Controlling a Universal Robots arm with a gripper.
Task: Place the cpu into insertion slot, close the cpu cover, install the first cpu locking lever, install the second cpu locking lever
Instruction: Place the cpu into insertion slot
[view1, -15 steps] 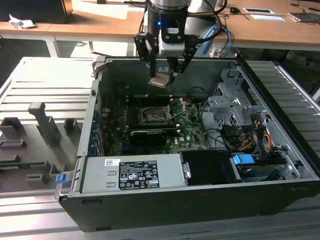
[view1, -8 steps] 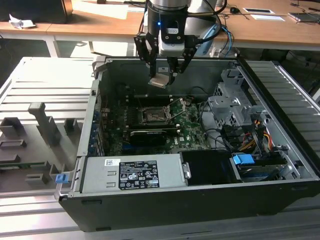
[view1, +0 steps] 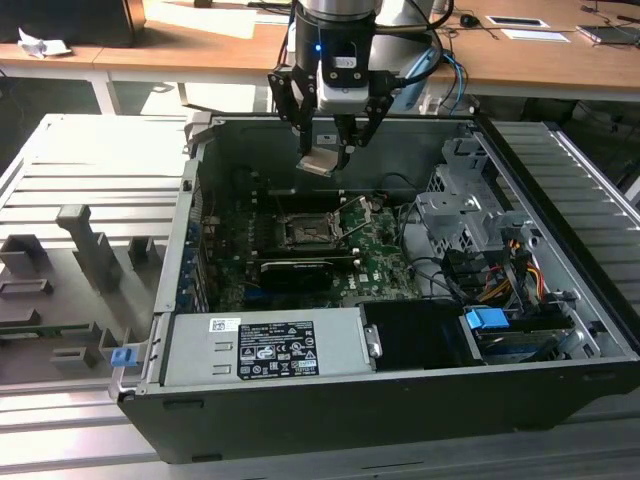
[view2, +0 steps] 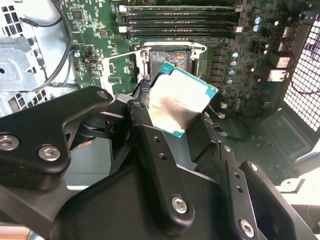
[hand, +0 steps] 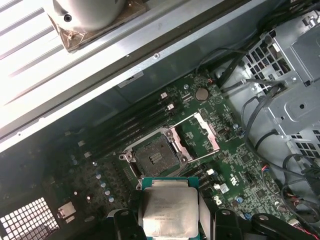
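In the exterior view my gripper (view1: 325, 158) hangs inside the open computer case, shut on the cpu (view1: 318, 163), a small silvery square chip held tilted. The cpu (view2: 180, 100) (hand: 168, 212) shows in both wrist views between the black fingers (view2: 150, 145). It hovers above the green board, apart from it. The insertion slot (view1: 305, 232) (hand: 155, 157) (view2: 170, 56) lies bare below and slightly ahead of the chip. The cpu cover (hand: 200, 132) (view2: 120, 67) is swung up and open beside the slot. A thin locking lever (hand: 215, 156) stands free near it.
A labelled grey power supply box (view1: 265, 345) sits at the case's front. A metal drive cage (view1: 460, 200) with loose cables (hand: 255, 125) is at the exterior view's right. Long black memory slots (hand: 130, 125) run beside the socket. A black card (view1: 295, 270) lies in front of it.
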